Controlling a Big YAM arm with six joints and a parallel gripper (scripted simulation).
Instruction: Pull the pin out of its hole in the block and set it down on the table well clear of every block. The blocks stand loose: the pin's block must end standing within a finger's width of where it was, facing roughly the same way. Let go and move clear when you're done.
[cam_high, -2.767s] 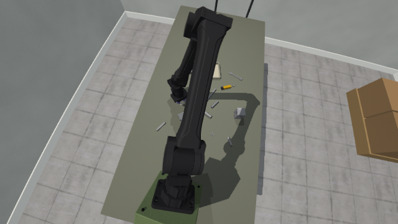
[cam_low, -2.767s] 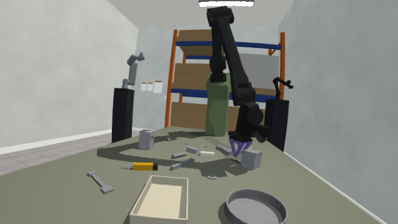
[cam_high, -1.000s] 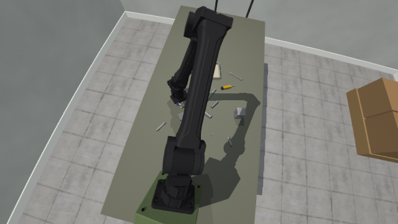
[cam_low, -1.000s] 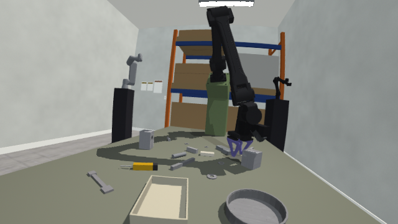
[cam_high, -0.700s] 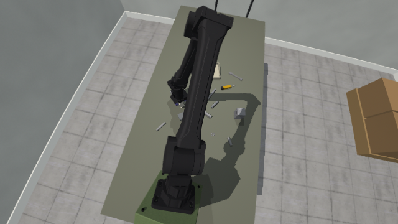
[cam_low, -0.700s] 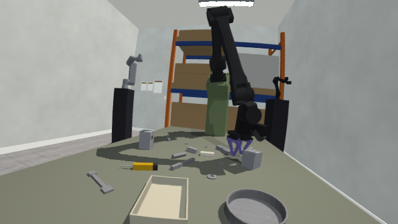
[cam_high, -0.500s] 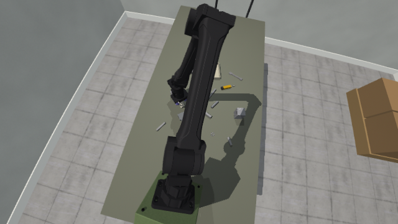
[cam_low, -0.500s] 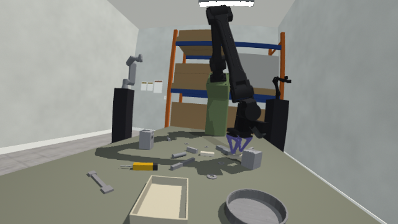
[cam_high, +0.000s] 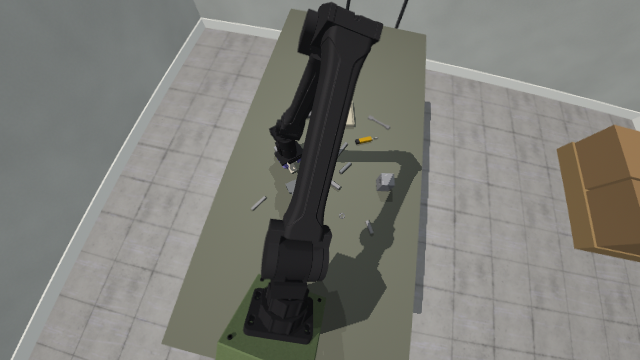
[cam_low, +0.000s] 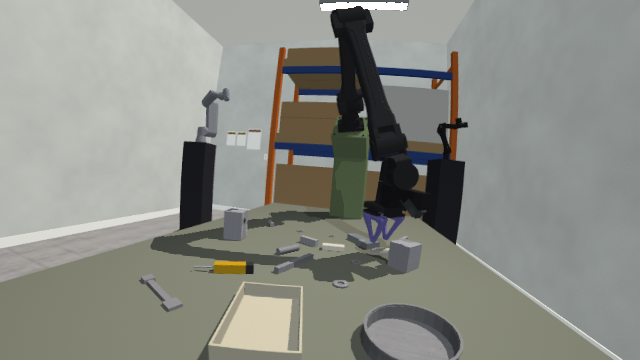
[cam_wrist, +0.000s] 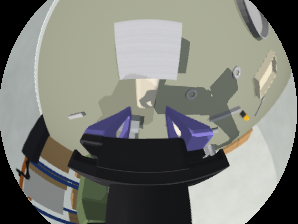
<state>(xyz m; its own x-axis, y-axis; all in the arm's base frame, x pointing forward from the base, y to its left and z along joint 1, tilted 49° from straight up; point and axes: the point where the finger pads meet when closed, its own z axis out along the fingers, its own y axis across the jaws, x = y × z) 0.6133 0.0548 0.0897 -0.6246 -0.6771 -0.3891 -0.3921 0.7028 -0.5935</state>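
Two grey blocks (cam_low: 405, 255) (cam_low: 235, 224) stand, several small parts (cam_wrist: 147, 91) between.

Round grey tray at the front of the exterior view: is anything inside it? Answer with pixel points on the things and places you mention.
Nothing shows inside the tray (cam_low: 411, 312) (cam_wrist: 248, 22); the exterior picture's bottom edge cuts off part.

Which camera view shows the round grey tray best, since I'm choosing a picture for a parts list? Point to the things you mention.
The exterior view: the round grey tray (cam_low: 452, 325) (cam_wrist: 242, 11) stands close there, with its wall and inner floor visible, though the bottom edge is cut off. The wrist view shows only part of it at the upper right; the top view doesn't show it.
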